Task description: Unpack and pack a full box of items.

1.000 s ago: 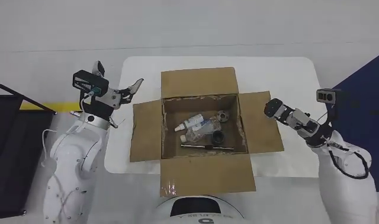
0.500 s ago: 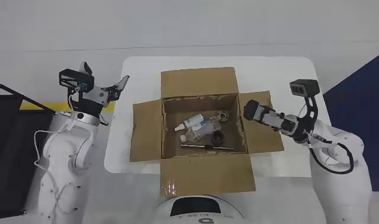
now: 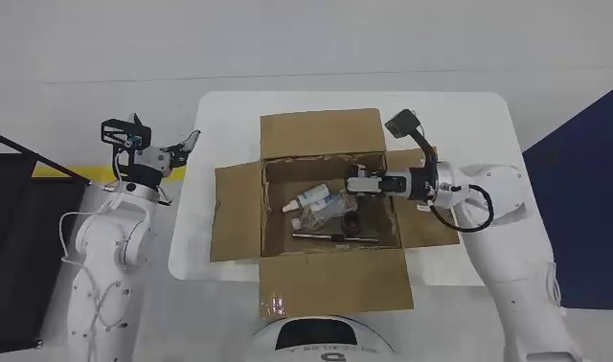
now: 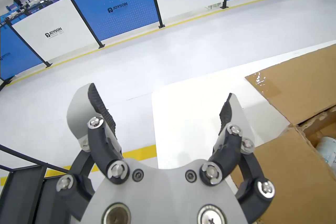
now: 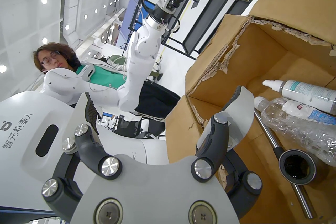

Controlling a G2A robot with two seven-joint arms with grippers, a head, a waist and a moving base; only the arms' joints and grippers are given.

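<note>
R gripper (image 3: 356,184): jaws wide, empty, over open brown cardboard box (image 3: 324,132) holding white spray bottle (image 5: 307,92), clear plastic bottle (image 5: 299,130). L gripper (image 4: 160,99): wide open, empty, just off white table (image 3: 460,123). R wrist view: box rim torn.

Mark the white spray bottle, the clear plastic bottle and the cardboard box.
white spray bottle (image 5: 309,94): right wrist view, on its labelled body.
clear plastic bottle (image 5: 294,130): right wrist view, on its crumpled body.
cardboard box (image 3: 324,132): top view, on its far flap.
</note>
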